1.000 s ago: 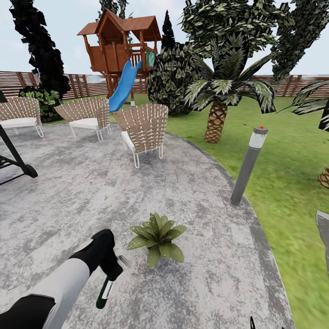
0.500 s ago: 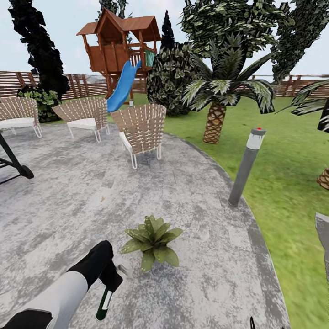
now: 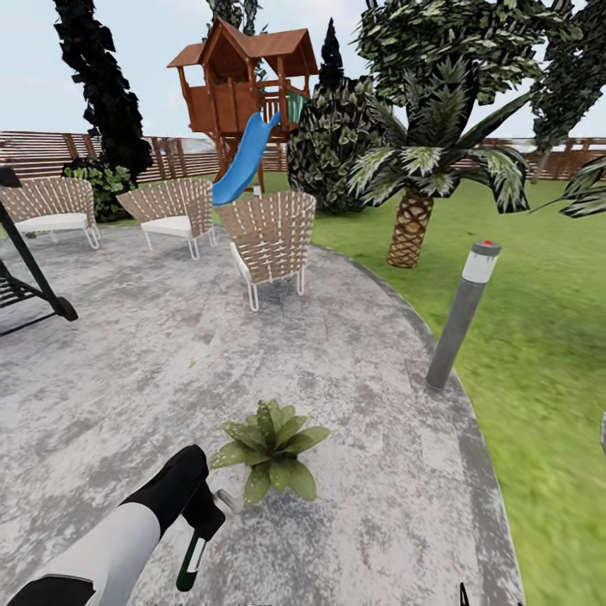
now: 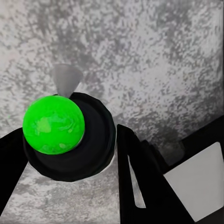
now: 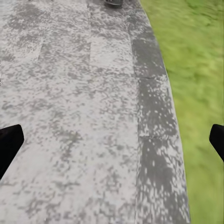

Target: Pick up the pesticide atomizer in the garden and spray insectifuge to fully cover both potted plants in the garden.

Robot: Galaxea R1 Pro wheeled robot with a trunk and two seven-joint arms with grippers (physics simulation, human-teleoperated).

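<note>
My left gripper [image 3: 202,515] is shut on the pesticide atomizer [image 3: 192,560], a slim dark green bottle with a white label hanging base-down over the patio. Its pale trigger head [image 3: 225,502] points toward a potted plant [image 3: 268,448], a low green rosette just right of and beyond the gripper. In the left wrist view the atomizer [image 4: 74,140] sits end-on between black fingers [image 4: 140,177], with a bright green round end and a pale nozzle. The second potted plant is out of view. My right gripper [image 5: 112,144] hangs open over the patio edge, nothing between its fingers [image 5: 9,144].
A grey bollard lamp [image 3: 461,316] stands at the patio's right edge where the lawn [image 3: 539,353] begins. Three wicker chairs [image 3: 269,236] stand at the back, a black frame [image 3: 34,286] at far left. A palm [image 3: 412,227], a playhouse with a slide [image 3: 244,101] and the fence [image 3: 34,151] lie beyond.
The whole head view has swung slightly left, so the scene sits further right in the picture. The plant now shows a bit nearer my left gripper, which still holds the atomizer.
</note>
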